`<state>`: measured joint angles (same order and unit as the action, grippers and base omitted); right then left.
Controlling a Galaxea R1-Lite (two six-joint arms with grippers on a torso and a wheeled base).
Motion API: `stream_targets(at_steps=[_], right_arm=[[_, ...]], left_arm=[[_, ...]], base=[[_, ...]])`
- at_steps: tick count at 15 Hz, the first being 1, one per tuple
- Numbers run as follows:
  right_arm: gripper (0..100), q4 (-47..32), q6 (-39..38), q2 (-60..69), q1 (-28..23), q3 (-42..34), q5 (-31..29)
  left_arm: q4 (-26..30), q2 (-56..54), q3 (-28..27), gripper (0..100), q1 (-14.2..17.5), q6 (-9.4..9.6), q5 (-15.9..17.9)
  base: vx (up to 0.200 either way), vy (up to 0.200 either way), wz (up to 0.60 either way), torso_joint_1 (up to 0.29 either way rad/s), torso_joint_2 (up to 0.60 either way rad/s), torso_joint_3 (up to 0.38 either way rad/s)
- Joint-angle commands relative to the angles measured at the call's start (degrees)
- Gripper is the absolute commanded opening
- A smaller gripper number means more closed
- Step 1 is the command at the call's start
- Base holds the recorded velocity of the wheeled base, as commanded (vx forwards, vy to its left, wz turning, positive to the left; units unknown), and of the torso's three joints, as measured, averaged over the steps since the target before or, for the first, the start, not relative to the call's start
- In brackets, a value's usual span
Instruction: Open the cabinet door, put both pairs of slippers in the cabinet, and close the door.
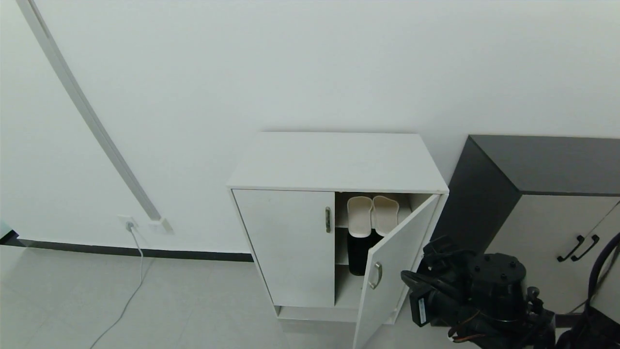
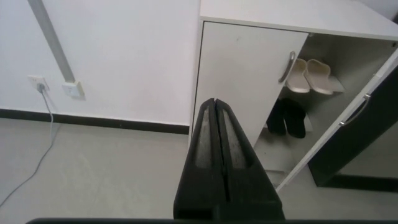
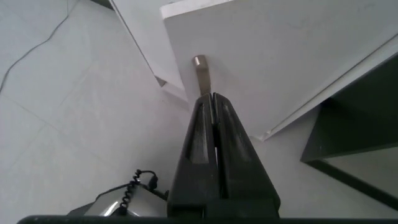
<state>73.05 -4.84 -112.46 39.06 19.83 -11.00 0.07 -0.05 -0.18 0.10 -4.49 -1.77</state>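
Two pairs shelved: white slippers (image 1: 373,215), black slippers (image 1: 361,254) | open door's handle (image 3: 200,67) just beyond right gripper (image 3: 214,99) tips, nearer arm | fingers pressed together, empty

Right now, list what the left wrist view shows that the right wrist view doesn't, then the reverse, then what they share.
Left wrist only: the shut left hand, white slippers, black slippers beneath them, a wall socket. Right wrist only: the shut right hand, close to the open door and its handle. Both: that door, its handle, the floor.
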Motion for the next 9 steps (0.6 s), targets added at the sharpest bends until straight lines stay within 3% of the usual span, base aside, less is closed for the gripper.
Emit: stream_targets(at_steps=[1,9], right_arm=[[0,0.25,-0.17,-3.21,-0.83,1.87,0.01],[0,2.28,0.01,-15.69,-3.55,17.43,-0.17]], left_arm=[[0.01,0.05,0.01,0,-0.01,-0.08,-0.08],[0.01,0.05,0.01,0,-0.01,-0.44,-0.34]], base=[[0.000,0.000,0.00,0.000,0.00,0.000],[0.000,0.000,0.00,0.000,0.00,0.000]])
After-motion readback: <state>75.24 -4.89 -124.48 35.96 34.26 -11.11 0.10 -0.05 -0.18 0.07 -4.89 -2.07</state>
